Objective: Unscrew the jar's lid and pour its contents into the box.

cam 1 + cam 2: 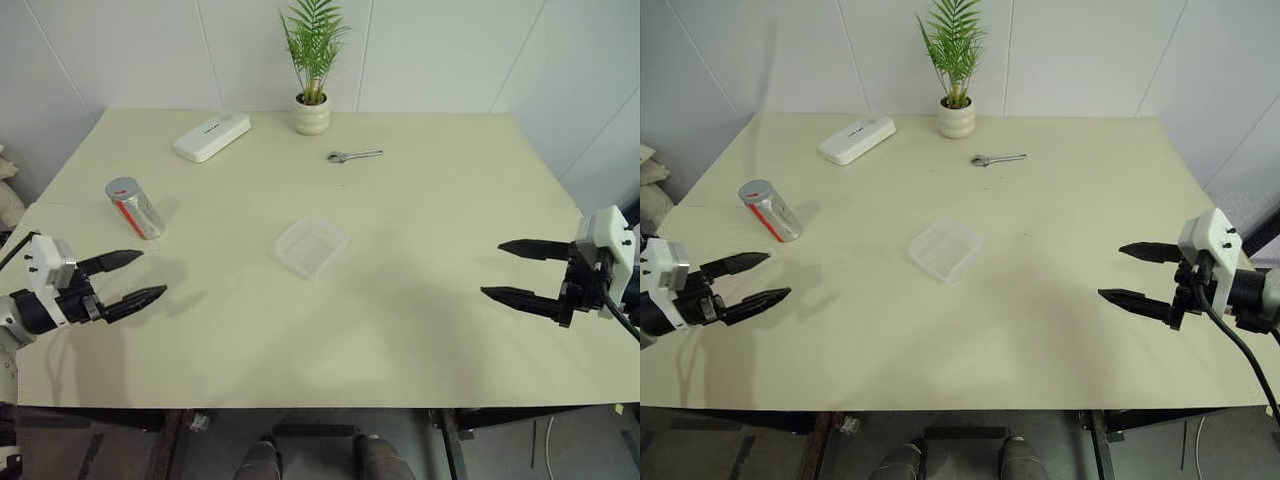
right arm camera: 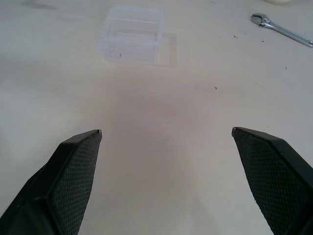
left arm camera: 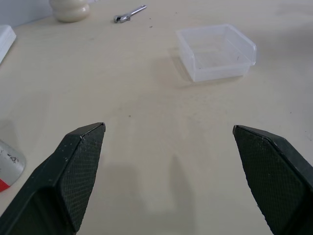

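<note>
Both our grippers, left (image 1: pixel 128 280) and right (image 1: pixel 518 270), hover wide open and empty. We haven't started: the capped silvery-grey metal jar (image 1: pixel 134 207) stands at the surface's (image 1: pixel 420 320) nine o'clock, so our left reaches first.

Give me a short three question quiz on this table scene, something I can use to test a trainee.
1. True or false: the lid is on the jar.
2. What lies between the jar and the right gripper? A) the wrench B) the box C) the white case
3. Fill in: the left gripper is ___.

Key: 1 true. 2 B. 3 open, holding nothing.
</note>
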You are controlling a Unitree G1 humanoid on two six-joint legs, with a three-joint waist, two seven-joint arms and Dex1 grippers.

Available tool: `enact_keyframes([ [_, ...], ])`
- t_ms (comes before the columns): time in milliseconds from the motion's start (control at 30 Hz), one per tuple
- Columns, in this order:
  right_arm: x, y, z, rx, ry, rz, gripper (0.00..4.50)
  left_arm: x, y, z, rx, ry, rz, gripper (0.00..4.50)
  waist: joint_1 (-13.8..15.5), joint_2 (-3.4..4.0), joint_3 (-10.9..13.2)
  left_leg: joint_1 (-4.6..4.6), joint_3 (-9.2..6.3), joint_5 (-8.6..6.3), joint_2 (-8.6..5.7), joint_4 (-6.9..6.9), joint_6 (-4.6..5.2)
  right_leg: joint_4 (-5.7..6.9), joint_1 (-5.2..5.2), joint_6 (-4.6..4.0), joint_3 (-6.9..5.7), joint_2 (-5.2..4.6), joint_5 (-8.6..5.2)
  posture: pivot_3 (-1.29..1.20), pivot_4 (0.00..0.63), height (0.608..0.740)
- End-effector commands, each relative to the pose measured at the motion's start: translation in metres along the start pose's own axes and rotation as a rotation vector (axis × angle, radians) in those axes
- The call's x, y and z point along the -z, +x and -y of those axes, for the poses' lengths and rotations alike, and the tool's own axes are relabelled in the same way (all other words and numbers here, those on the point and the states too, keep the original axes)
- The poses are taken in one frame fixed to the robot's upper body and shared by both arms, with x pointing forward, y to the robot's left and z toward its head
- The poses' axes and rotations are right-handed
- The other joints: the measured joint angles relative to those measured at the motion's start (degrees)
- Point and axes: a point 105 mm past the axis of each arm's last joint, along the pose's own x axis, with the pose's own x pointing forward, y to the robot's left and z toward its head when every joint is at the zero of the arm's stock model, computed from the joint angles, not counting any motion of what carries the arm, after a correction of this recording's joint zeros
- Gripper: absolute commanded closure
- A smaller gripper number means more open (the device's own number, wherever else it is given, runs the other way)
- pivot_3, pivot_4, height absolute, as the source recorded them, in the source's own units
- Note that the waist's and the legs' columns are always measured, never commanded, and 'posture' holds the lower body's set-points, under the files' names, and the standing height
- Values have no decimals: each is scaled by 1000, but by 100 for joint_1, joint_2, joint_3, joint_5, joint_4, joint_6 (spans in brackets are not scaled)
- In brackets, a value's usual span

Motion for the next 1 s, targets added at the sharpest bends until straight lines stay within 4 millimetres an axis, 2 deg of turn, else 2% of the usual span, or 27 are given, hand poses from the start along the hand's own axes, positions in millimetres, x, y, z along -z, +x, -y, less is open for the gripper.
enact_keyframes([
  [33,-16,-7,2,27,-53,49,0,-8,-6,-6,-29,44,7,47,0,0,0,0,0,0,0,0,0,0,0,0,0,0,0,0,150,740],
  [133,-17,-4,2,26,-51,58,0,-7,-7,-7,-52,53,20,47,0,0,0,0,0,0,2,1,1,1,0,1,0,2,1,0,150,740],
  [367,-29,14,-1,-12,-65,113,0,-1,-4,-15,-241,80,58,47,-3,0,0,2,3,0,6,8,0,7,1,6,4,5,4,0,150,740],
  [433,-34,18,-4,-19,-59,135,0,-1,-4,-19,-318,99,75,47,3,1,0,1,3,-1,10,7,0,8,0,22,4,8,12,0,150,740],
  [567,-34,29,-13,-66,-54,153,0,5,-7,-39,-570,83,85,47,27,0,0,2,2,-1,13,7,0,12,0,52,3,12,28,0,150,740],
  [633,-34,34,-15,-74,-56,152,0,7,-8,-44,-614,67,91,47,28,0,0,2,2,-1,12,12,0,16,0,67,3,13,36,0,150,740],
  [767,-45,55,-32,-157,-52,239,0,2,23,-46,-734,59,147,47,35,0,0,3,2,0,12,27,0,26,4,81,3,15,45,0,150,740],
  [900,-61,70,-46,-206,-49,311,0,11,33,-60,-833,10,143,47,27,0,0,2,1,1,12,44,-2,38,6,99,3,20,55,0,150,740],
  [1000,-65,74,-54,-234,-49,324,0,16,37,-70,-873,-7,139,47,25,-1,-1,2,1,1,15,45,-2,39,4,100,5,25,56,0,150,740],
])
